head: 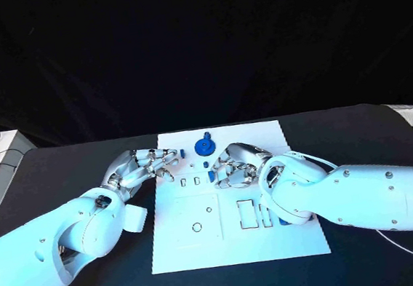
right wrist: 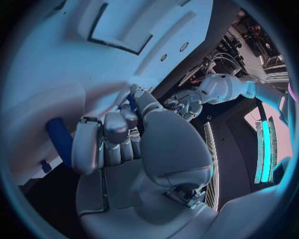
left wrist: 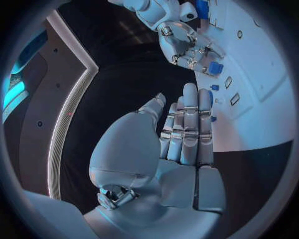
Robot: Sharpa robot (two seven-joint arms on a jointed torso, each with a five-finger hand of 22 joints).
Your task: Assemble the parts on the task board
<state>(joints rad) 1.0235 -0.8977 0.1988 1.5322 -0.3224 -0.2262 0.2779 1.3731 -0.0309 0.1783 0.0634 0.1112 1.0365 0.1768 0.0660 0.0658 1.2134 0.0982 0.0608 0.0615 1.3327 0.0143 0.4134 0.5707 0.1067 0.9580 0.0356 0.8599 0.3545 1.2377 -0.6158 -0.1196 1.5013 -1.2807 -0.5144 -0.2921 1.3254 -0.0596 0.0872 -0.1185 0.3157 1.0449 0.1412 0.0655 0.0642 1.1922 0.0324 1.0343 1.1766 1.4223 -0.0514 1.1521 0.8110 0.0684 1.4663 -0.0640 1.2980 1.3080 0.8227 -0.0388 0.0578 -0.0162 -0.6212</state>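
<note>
While our left hand (head: 145, 166) hovers with fingers straight and empty at the task board's (head: 239, 245) nine-o'clock edge, our right hand (head: 234, 166) pinches a small blue part (left wrist: 215, 67) at mid-board, with the round blue part (head: 204, 145) toward twelve o'clock, nearer it.

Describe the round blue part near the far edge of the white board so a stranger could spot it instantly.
Find the white board in the middle of the black table. At its far edge, between the two hands, stands the round blue part. It is bigger and rounder than the small blue pieces just below it.
</note>
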